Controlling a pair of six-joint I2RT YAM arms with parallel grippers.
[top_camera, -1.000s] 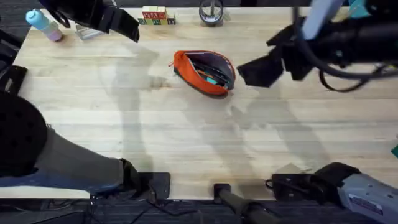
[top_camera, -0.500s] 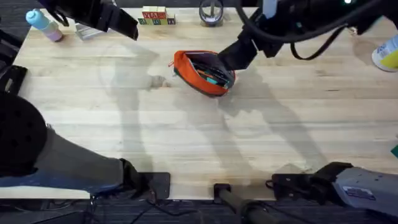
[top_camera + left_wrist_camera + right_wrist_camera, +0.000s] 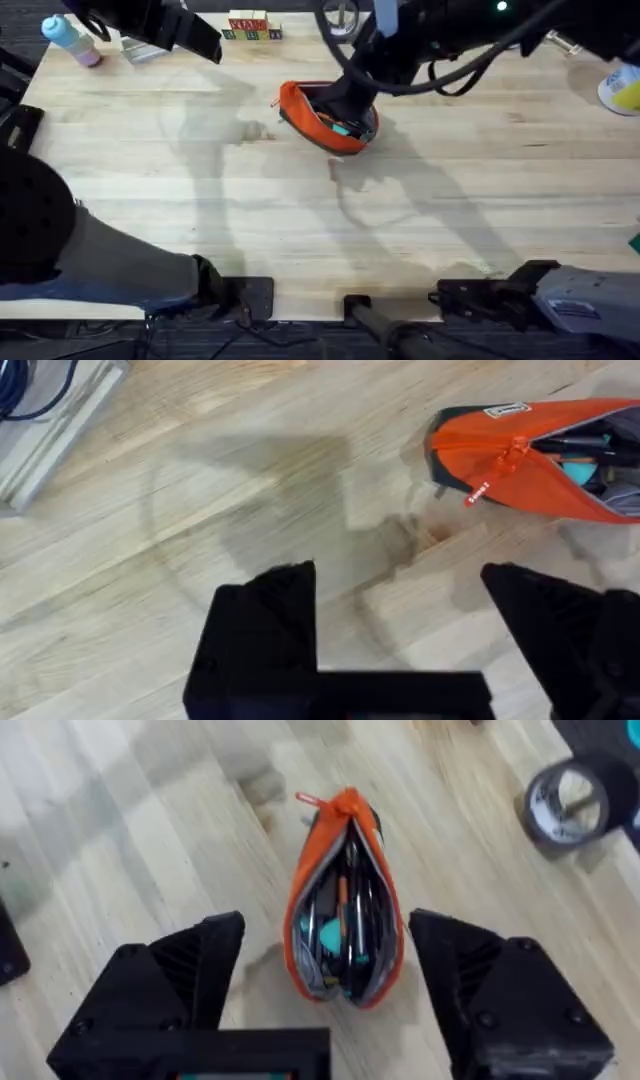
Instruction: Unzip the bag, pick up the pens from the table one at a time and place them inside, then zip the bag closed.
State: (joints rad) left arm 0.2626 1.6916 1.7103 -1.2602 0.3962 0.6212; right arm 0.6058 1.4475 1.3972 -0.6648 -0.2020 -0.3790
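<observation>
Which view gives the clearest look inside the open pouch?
The right wrist view: it looks straight into the open pouch, pens inside. The overhead view shows it partly covered by the right gripper. The left wrist view shows its zipper-pull end side-on.

Both arms black and grey, black cables looped along the right arm (image 3: 470, 45). Fingers (image 3: 175, 990) black, blocky and angular, small round screw heads visible. Right base (image 3: 585, 305) has a grey housing with a white label.
</observation>
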